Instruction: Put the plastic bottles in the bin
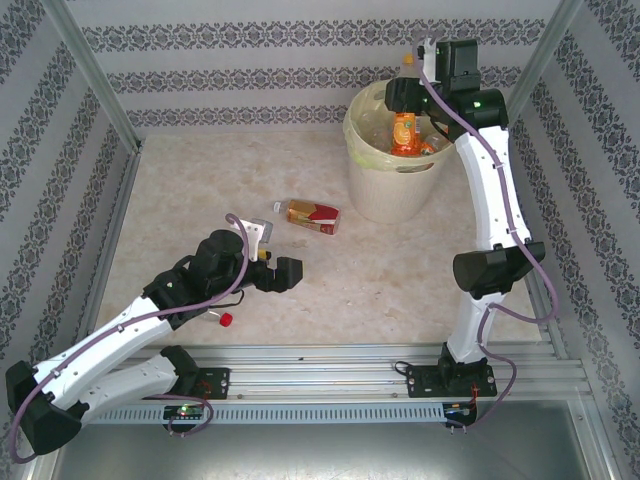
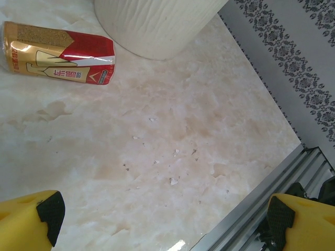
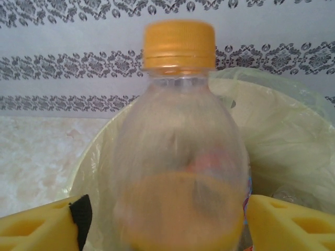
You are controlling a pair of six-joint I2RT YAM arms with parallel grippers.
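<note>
Looking to the far right, you see the right gripper [image 1: 403, 100] over the bin [image 1: 385, 200], its fingers opening around an orange-capped bottle [image 1: 405, 130]. From your right wrist camera that bottle [image 3: 178, 130] stands upright with its cap on top. It is clear in the upper part and orange lower down, with the yellow fingers spread on either side of its lower body. Behind it is the bin's pale yellow bag [image 3: 282, 136], and more clear plastic lies inside at the right.

The bin stands at the far right of the table [image 1: 200, 180], close to the back wall.

Your left gripper [image 1: 280, 268] sits near the middle of the table, jaws spread wide and holding nothing. A red bottle [image 1: 312, 214] with a red and gold label lies on its side between this gripper and the bin. In the left wrist view it [image 2: 57, 52] lies just beside the bin's ribbed wall [image 2: 157, 26], well apart from the yellow fingers [image 2: 31, 219].

A red-capped bottle, mostly hidden, lies on the table at the near left, beside the left arm.
</note>
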